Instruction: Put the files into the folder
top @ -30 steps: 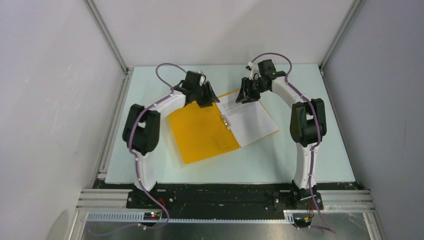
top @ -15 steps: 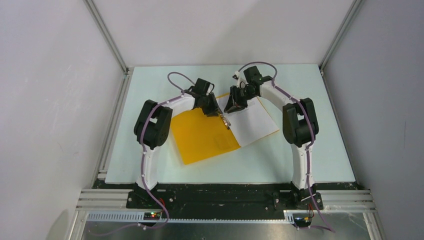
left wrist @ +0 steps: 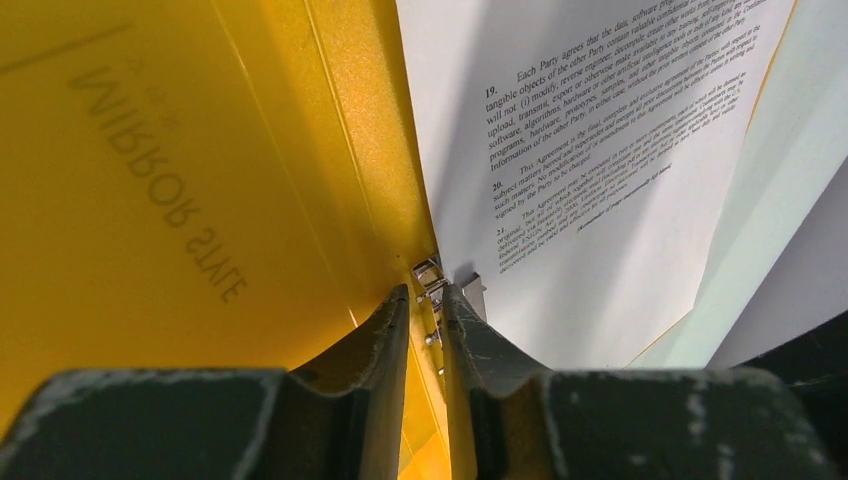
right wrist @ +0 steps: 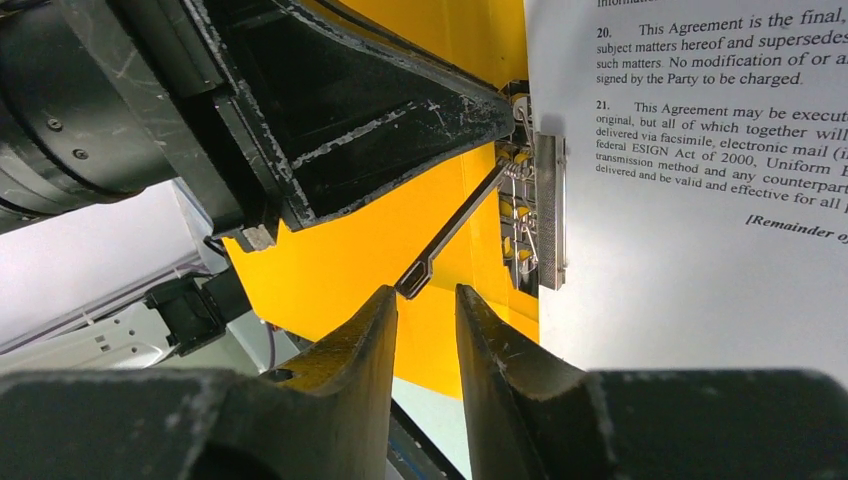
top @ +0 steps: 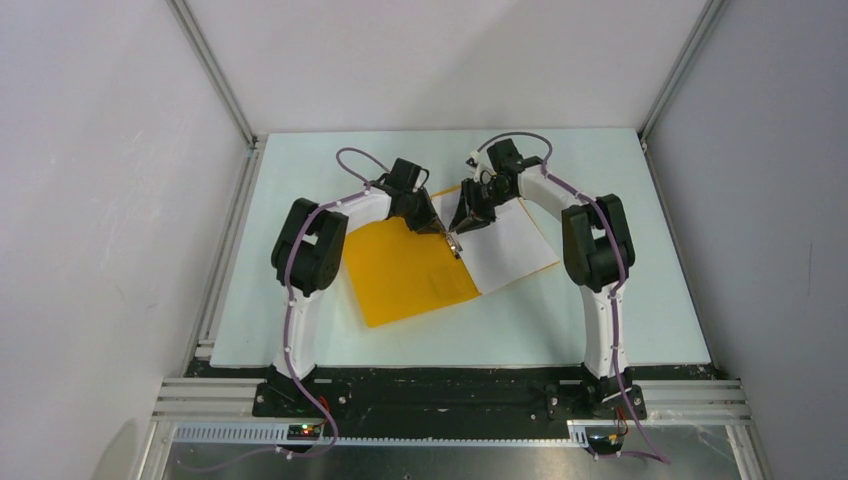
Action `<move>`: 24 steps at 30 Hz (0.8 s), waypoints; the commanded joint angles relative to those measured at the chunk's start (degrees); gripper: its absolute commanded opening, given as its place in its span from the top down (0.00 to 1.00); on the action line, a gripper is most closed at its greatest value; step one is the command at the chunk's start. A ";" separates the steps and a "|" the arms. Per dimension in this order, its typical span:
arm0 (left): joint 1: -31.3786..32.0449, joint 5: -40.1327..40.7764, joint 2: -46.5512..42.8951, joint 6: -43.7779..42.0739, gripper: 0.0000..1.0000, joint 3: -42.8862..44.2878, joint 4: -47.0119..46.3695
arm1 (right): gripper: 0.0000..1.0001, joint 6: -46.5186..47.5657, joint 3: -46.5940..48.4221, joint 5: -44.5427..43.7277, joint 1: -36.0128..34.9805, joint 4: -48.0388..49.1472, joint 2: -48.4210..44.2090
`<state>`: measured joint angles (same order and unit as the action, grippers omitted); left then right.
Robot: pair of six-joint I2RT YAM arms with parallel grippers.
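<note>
White enclosure walls and aluminium framing surround a pale rectangular bench (top: 560,320), with both arm bases bolted at its 6 o'clock edge.

1. Folder. The flat orange-yellow card folder (top: 400,275) lies open at the bench centre, rotated slightly. Its bare yellow flap sits toward 8 o'clock.
2. Files. The thin white paper sheets printed with small black text (top: 510,250) lie flat on the folder's other flap, toward 3 o'clock. They reach up to the spine.
3. Clip. A small silver metal spring clip (top: 454,243) sits on the spine about midway along its length. Its flat bar (right wrist: 549,210) lies along the edge of the sheets. Its thin lever (right wrist: 455,235) stands raised at a slant over the yellow flap.
4. Left fingers (left wrist: 385,330). They are set to a narrow gap and point straight at the clip from 10 o'clock, tips just beside its hardware. Nothing is visibly clamped between them.
5. Right fingers (right wrist: 370,330). They are also narrow, approaching from 1 o'clock. The free end of the lever is just ahead of the gap. Contact cannot be confirmed.
6. Both sets of tips meet closely over the clip.
</note>
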<state>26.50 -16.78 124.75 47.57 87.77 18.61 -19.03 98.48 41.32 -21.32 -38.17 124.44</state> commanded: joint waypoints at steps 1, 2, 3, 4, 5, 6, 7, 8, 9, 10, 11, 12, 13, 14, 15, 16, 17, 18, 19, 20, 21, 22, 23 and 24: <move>0.04 0.55 1.32 0.59 0.77 1.50 0.06 | 0.68 -1.13 -0.02 1.65 -0.30 0.04 1.51; 0.04 0.61 1.30 0.59 0.77 1.47 0.08 | 0.68 -1.53 -0.07 1.90 -0.26 0.17 1.64; 0.04 0.65 1.25 0.55 0.78 1.41 0.08 | 0.68 -1.71 -0.11 2.09 -0.28 0.41 1.82; 0.04 0.62 1.31 0.56 0.79 1.38 0.10 | 0.68 -2.18 -0.16 2.49 -0.23 0.57 1.93; 0.04 0.65 1.36 0.53 0.79 1.36 0.08 | 0.68 -2.39 -0.25 2.69 -0.22 0.91 2.07; 0.04 0.68 1.37 0.51 0.80 1.31 0.10 | 0.68 -2.87 -0.27 2.99 -0.19 1.04 2.18; 0.04 0.69 1.33 0.51 0.80 1.28 0.11 | 0.68 -3.04 -0.36 3.12 -0.16 1.36 2.33; 0.04 0.71 1.30 0.50 0.80 1.23 0.11 | 0.68 -3.50 -0.38 3.45 -0.13 1.57 2.40; 0.04 0.70 1.29 0.50 0.80 1.19 0.09 | 0.68 -3.75 -0.45 3.65 -0.13 1.93 2.48; 0.04 0.74 1.29 0.50 0.80 1.19 0.10 | 0.68 -4.07 -0.47 3.98 -0.12 2.03 2.63; 0.09 0.71 1.29 0.46 0.80 1.18 0.11 | 0.68 -4.12 -0.52 4.09 -0.12 2.11 2.68; 0.06 0.70 1.22 0.49 0.81 1.14 0.06 | 0.68 -4.16 -0.50 4.24 -0.08 2.13 2.72; 0.05 0.74 1.25 0.50 0.81 1.12 0.10 | 0.69 -4.17 -0.46 4.27 -0.10 2.11 2.73; 0.09 0.76 1.21 0.50 0.81 1.11 0.06 | 0.70 -4.17 -0.47 4.40 -0.07 2.08 2.73; 0.05 0.77 1.25 0.50 0.81 1.03 0.10 | 0.71 -4.18 -0.52 4.52 -0.10 2.06 2.65; 0.05 0.78 1.23 0.46 0.81 1.05 0.06 | 0.72 -4.11 -0.63 4.73 -0.12 2.05 2.58; 0.04 0.78 1.22 0.44 0.81 1.07 0.04 | 0.73 -4.09 -0.89 4.82 -0.12 1.99 2.53; 0.04 0.87 1.23 0.47 0.81 1.13 0.05 | 0.74 -4.05 -1.20 4.95 -0.08 1.97 2.44; 0.04 0.93 1.26 0.43 0.81 1.11 0.08 | 0.75 -3.99 -1.36 4.98 -0.16 1.90 2.32; 0.04 0.90 1.30 0.42 0.81 1.10 0.08 | 0.77 -4.00 -1.71 5.10 -0.14 1.89 2.13; 0.04 0.90 1.29 0.42 0.81 1.09 0.09 | 0.78 -3.93 -1.89 5.18 -0.13 1.88 2.04; 0.04 0.93 1.33 0.42 0.81 1.09 0.06 | 0.80 -3.97 -2.26 5.24 -0.13 1.88 1.90; 0.04 0.90 1.31 0.42 0.81 1.09 0.04 | 0.81 -3.93 -2.42 5.37 -0.08 1.87 1.83; 0.04 0.93 1.31 0.42 0.81 1.09 0.03 | 0.82 -3.92 -2.72 5.45 -0.06 1.92 1.68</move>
<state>26.50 -16.75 124.88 47.68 87.77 18.57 -22.65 96.82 46.00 -21.30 -36.67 126.74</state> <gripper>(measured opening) 0.188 0.196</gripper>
